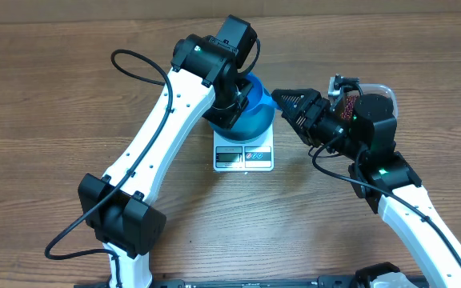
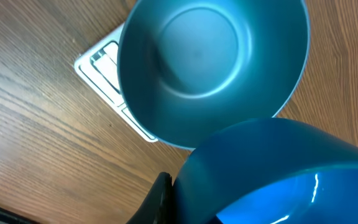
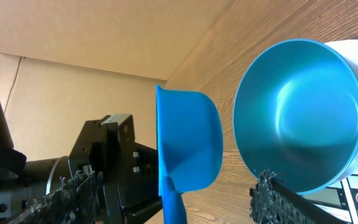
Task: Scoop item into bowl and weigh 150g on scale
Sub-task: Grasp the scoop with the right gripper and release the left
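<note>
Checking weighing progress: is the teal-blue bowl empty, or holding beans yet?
Empty: both wrist views show the round teal-blue bowl with a bare, smooth inside, nothing in it.

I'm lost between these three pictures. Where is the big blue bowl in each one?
Overhead: the bowl sits top centre, partly hidden under the left arm.
Left wrist: the bowl fills the upper middle, above the scoop.
Right wrist: the bowl is on the right, beside the scoop.
Shared landmark: the white scale under the bowl, visible in all three.
</note>
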{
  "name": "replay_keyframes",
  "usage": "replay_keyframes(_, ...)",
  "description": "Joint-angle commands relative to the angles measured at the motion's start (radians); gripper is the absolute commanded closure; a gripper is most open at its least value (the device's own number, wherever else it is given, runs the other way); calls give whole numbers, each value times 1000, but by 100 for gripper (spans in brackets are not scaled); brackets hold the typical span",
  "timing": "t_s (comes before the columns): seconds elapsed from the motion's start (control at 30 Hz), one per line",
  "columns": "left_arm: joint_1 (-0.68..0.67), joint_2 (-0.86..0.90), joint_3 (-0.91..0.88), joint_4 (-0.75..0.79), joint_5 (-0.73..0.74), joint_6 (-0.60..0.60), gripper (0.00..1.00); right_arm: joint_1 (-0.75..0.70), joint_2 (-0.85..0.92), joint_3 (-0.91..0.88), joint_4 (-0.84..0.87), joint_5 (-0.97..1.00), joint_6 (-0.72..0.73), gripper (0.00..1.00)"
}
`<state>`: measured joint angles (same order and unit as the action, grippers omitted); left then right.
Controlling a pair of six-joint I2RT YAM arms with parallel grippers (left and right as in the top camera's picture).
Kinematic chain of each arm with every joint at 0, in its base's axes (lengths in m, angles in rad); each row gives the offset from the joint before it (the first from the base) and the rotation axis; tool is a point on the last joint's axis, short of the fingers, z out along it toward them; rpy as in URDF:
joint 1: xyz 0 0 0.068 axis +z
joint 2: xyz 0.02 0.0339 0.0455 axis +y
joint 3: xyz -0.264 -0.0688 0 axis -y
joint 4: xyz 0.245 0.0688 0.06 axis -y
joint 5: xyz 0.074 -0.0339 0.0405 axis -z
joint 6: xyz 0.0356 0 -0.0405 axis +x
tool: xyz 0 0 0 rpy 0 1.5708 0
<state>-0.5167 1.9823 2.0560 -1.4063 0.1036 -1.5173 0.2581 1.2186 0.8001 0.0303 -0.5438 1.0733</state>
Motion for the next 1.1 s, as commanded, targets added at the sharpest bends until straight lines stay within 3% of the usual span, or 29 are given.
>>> replay_keyframes(0.0,-1,0,23,0,28,-35,95,6,2,18,6,12,4,21)
replay_keyframes(0.2,-9,0,23,0,29,-36,95,6,2,18,7,13,4,39)
replay_keyframes(0.63,-37,0,23,2,28,-55,93,6,2,18,6,21,4,50)
replay_keyframes(0.83,-42,0,23,5,28,-55,93,6,2,18,6,28,4,65)
replay_keyframes(0.87,-42,0,23,5,28,-55,93,6,2,18,6,28,4,71)
replay_keyframes(1.07,-47,0,23,5,28,-58,92,6,2,18,6,28,3,79)
